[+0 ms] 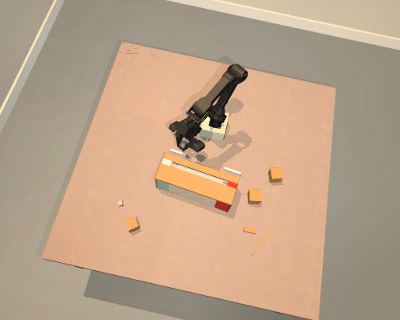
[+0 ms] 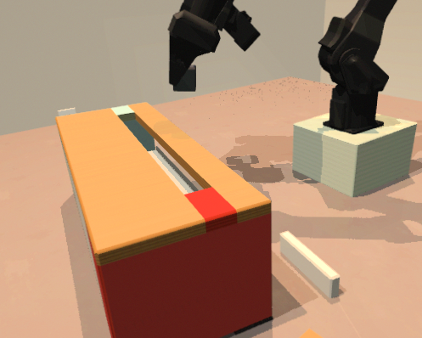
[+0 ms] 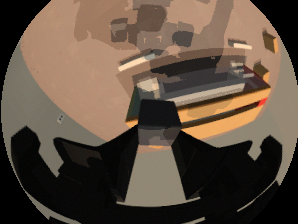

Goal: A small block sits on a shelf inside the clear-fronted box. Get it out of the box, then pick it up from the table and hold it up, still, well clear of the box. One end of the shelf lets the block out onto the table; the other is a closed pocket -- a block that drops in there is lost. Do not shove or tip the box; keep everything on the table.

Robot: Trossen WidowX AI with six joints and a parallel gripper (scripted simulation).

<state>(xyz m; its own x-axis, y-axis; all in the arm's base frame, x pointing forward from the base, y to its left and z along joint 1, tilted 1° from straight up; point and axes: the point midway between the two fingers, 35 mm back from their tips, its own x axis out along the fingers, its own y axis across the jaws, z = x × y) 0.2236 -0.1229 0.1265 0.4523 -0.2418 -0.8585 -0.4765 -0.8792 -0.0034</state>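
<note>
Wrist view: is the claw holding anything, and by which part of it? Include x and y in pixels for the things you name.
Yes, a dark grey block [image 1: 182, 145] [image 2: 187, 80] [image 3: 158, 115], gripped by two opposite sides, its far end sticking out past the fingertips.

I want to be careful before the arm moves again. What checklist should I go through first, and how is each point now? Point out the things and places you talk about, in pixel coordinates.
1. Gripper [image 1: 182, 143] [image 2: 184, 76] [image 3: 154, 128] shut on the small block [image 2: 185, 81] [image 3: 159, 114]: ok.
2. Block out of the box [image 1: 195, 181] [image 2: 113, 170] [image 3: 230, 120]: ok, it hangs outside, above the table [image 1: 87, 173] [image 2: 28, 276] [image 3: 90, 75].
3. Box upright on the table: ok, no tilt seen.
4. Block well clear of the box: cannot tell; it is raised, but the gap is hard to judge.
5. Block held still: cannot tell from this one moment.
6. Orange stick [image 1: 263, 243] on the table: ok, inside the edge.
</note>
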